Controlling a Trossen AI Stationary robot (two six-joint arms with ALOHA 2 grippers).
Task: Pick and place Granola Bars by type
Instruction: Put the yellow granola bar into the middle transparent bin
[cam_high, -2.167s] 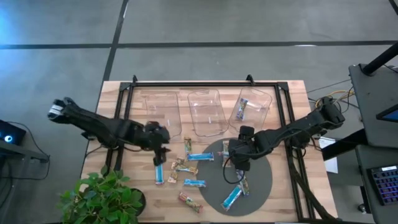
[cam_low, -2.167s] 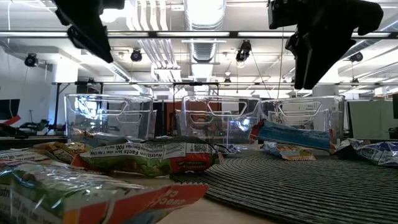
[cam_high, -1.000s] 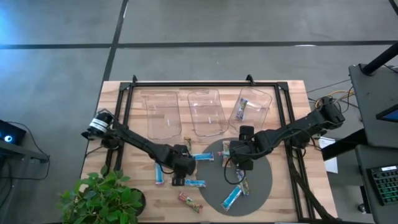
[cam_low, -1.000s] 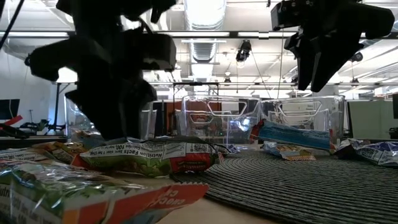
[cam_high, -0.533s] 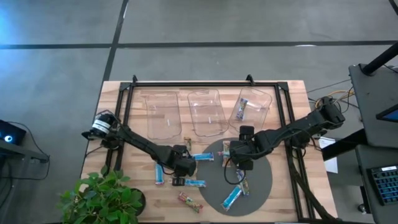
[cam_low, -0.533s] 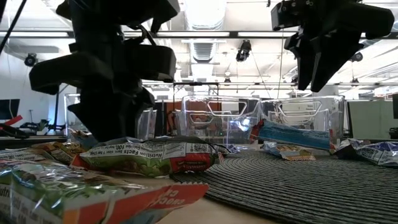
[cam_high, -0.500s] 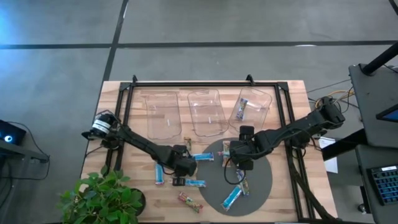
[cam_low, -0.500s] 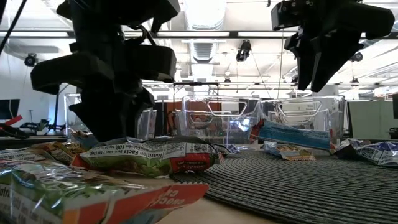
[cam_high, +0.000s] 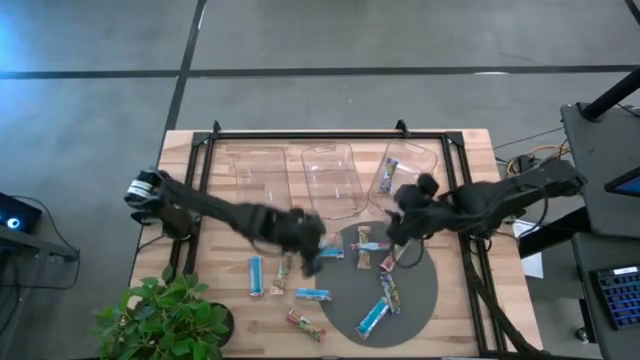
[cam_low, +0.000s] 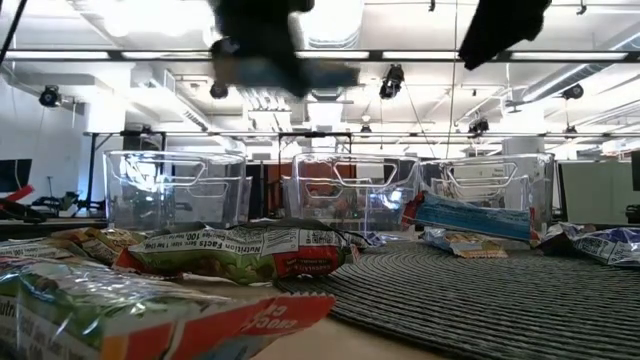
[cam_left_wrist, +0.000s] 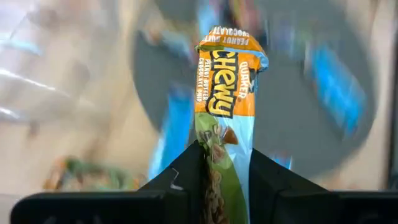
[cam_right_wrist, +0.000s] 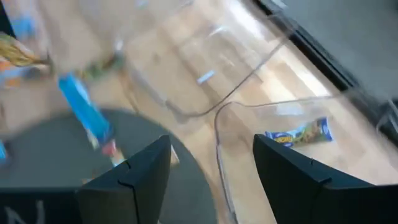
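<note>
Three clear bins line the table's far side, and the left gripper is above the mat's edge, pinching an orange-and-green Chewy bar by its end. Best carried level to a bin before letting go. The right gripper, fingers spread and empty, hangs near the right bin, where one bar already lies.

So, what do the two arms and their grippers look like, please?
Both arms are dark, almost black, and slender, built of jointed segments. The left arm carries a pale grey cylindrical part near its base. The left gripper has two flat, angular black fingers. The right gripper has the same wedge-shaped black fingers. No markings are legible on them.
</note>
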